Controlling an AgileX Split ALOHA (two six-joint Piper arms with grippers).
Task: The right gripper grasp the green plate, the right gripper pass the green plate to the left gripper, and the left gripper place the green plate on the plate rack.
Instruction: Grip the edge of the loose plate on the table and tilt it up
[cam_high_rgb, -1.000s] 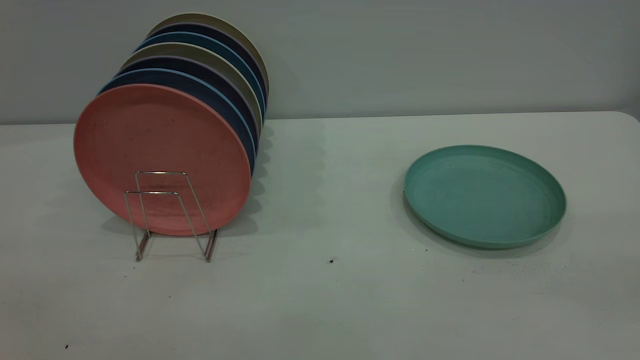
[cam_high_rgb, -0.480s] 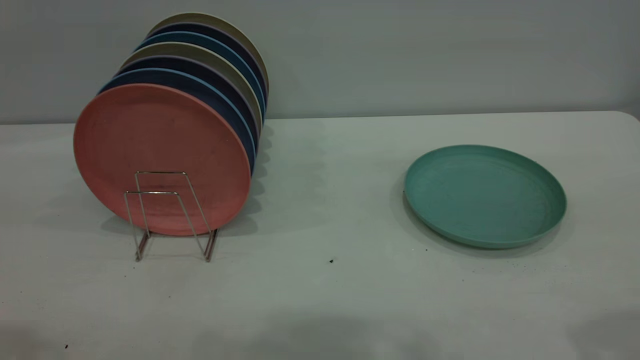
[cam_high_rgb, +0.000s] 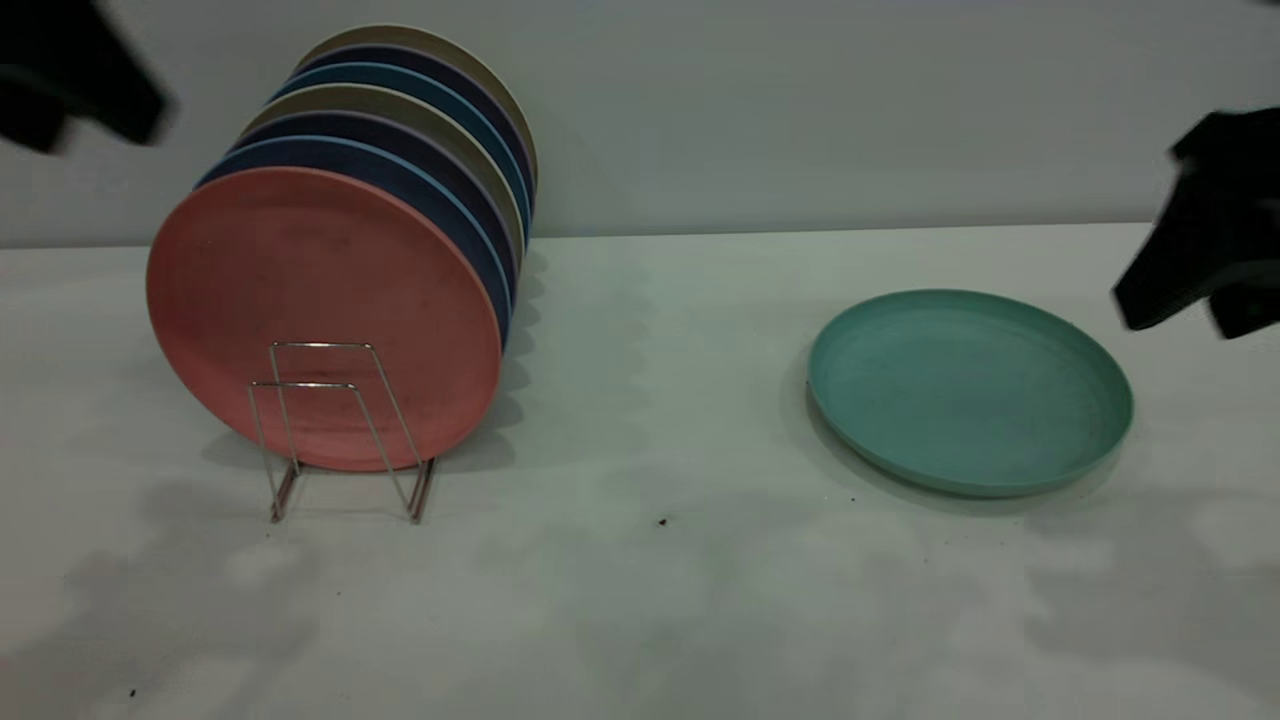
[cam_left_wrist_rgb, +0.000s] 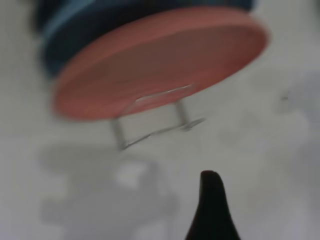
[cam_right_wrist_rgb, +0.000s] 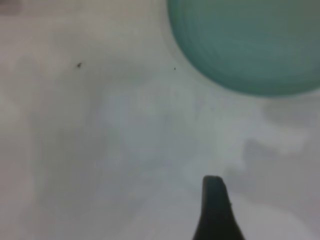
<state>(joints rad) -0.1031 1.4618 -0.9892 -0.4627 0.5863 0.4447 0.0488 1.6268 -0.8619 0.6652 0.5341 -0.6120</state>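
Matte, rigid and probably light, the green plate (cam_high_rgb: 968, 390) lies flat on the tabletop (cam_high_rgb: 660, 600), offering only its low rim; right gripper (cam_high_rgb: 1200, 265) is open.

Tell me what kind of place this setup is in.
Probably a robot test bench, not a home kitchen: a bare white table against a plain wall, a wire plate rack full of upright plates, one green plate lying flat, black grippers at both edges.

Matte green plate (cam_high_rgb: 968, 390), shiny thin metal-wire plate rack (cam_high_rgb: 340, 430), matte table (cam_high_rgb: 640, 600)
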